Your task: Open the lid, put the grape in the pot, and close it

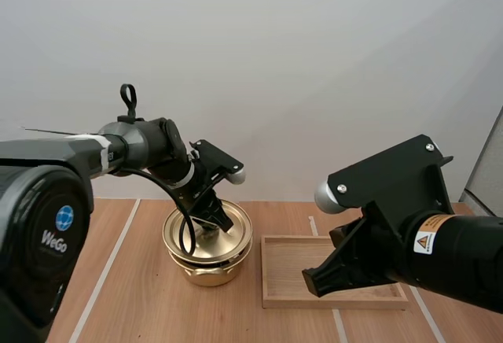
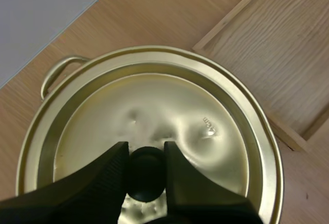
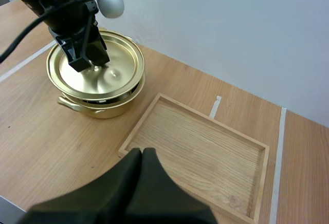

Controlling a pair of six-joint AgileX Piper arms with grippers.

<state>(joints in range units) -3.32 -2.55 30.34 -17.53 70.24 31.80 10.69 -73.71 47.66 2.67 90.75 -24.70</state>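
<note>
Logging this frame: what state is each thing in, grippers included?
lid: over the pot, covering it; seated or just lifted, cannot tell.
pot: upright on the table.
tray: flat on the table beside the pot, nothing in it.
left gripper: shut on the lid's knob.
right gripper: shut on nothing, over the tray's near edge.
</note>
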